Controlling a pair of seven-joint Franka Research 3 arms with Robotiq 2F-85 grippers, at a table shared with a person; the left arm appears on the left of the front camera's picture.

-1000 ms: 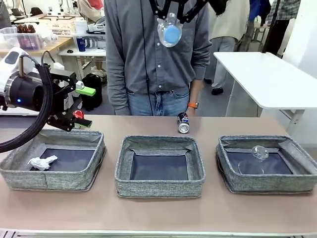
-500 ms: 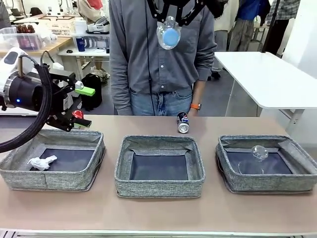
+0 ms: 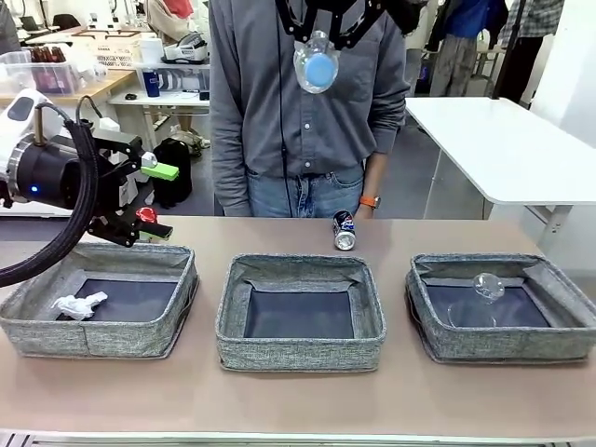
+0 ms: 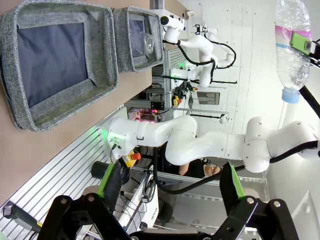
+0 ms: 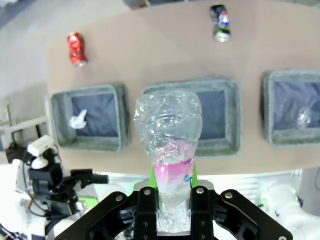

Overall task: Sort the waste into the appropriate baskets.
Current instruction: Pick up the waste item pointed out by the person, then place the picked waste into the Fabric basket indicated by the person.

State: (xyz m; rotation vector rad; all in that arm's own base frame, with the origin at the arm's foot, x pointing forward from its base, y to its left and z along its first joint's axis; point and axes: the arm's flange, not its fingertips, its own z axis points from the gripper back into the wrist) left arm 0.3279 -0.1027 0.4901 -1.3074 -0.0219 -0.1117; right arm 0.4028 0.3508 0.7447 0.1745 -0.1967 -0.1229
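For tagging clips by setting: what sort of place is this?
Probably a robotics lab: a white robot arm at the sorting table, a cluttered workbench behind, and a white side table.

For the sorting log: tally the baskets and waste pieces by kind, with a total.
Baskets: 3
Cans: 2
Bottle: 1
Cup: 1
Paper wad: 1
Total: 8
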